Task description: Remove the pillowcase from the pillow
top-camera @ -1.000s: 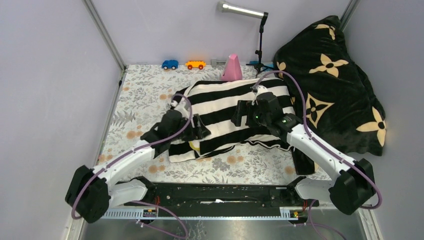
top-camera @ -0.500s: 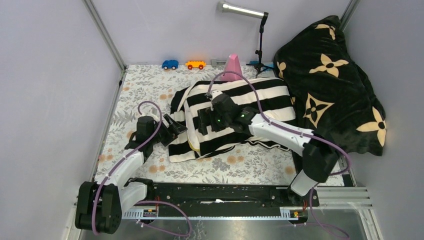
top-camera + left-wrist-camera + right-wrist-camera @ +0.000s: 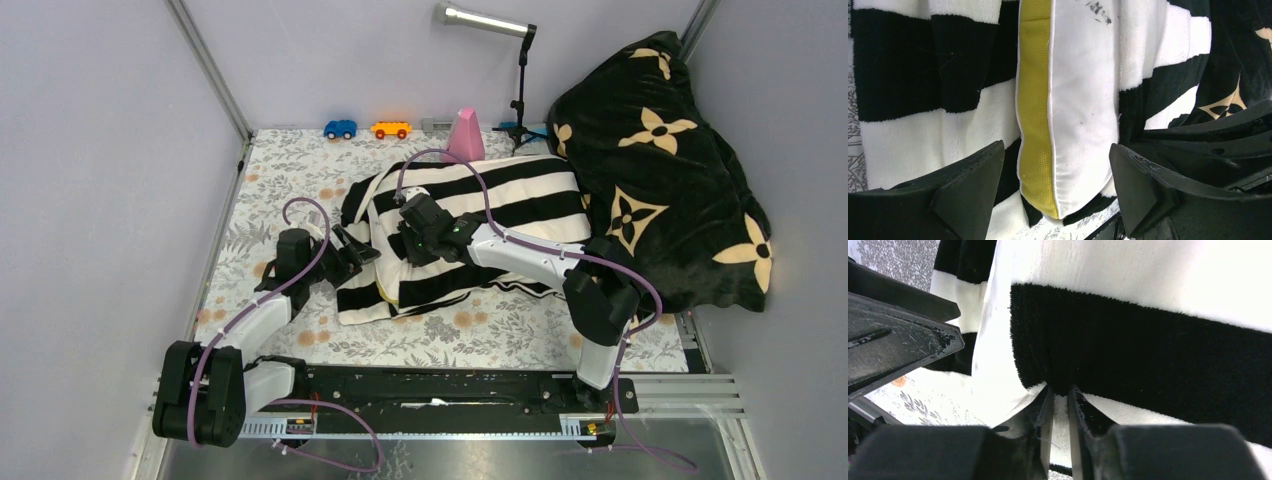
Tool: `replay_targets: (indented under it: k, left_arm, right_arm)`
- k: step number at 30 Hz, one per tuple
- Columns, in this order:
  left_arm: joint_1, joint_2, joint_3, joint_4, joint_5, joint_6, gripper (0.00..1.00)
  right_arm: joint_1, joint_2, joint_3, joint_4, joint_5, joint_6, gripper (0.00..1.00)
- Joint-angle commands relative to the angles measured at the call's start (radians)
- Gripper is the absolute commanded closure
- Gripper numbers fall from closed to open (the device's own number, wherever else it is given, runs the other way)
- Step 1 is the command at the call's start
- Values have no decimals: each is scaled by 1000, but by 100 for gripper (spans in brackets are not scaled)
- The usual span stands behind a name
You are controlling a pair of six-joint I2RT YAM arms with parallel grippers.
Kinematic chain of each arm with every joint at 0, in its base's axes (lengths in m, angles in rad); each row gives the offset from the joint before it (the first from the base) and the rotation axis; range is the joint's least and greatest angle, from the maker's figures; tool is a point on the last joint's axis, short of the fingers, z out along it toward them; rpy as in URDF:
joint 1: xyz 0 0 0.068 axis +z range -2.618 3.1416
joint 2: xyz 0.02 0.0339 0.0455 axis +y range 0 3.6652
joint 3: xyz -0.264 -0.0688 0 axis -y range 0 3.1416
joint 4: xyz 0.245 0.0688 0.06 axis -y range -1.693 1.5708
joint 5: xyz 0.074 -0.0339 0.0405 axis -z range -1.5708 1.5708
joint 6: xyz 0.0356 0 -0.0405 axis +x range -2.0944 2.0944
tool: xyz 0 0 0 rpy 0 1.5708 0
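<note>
Floral table (image 3: 290,170), pillow (image 3: 1078,100) inside pillowcase (image 3: 530,195), left hand (image 3: 1055,152) wide, right hand (image 3: 1060,390) pinching pillowcase

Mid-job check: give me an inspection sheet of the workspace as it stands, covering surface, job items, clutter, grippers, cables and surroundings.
Surface: floral table cover, flat where visible.
Job's things: pillowcase covers most of the pillow; one yellow-banded corner is exposed at the left-hand opening.
Clutter: blue toy car, orange toy car and pink cone along the far edge; black flowered blanket heaped at right.
Grippers: left gripper open, the pillow corner showing between its fingers; right gripper shut on a pillowcase fold.
Cables: right arm's purple cable arcs above the pillowcase; left arm's purple cable loops by its wrist.
Surroundings: plain walls; microphone on a stand at the back.
</note>
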Motion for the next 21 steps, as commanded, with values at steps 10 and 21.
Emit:
replay_targets:
  k: [10, 21]
  left_arm:
    - [-110, 141, 32, 185, 42, -31, 20]
    - [-155, 153, 66, 218, 27, -31, 82]
  right_arm:
    - [12, -171, -115, 59, 76, 13, 91]
    - [10, -279, -200, 113, 52, 4, 82]
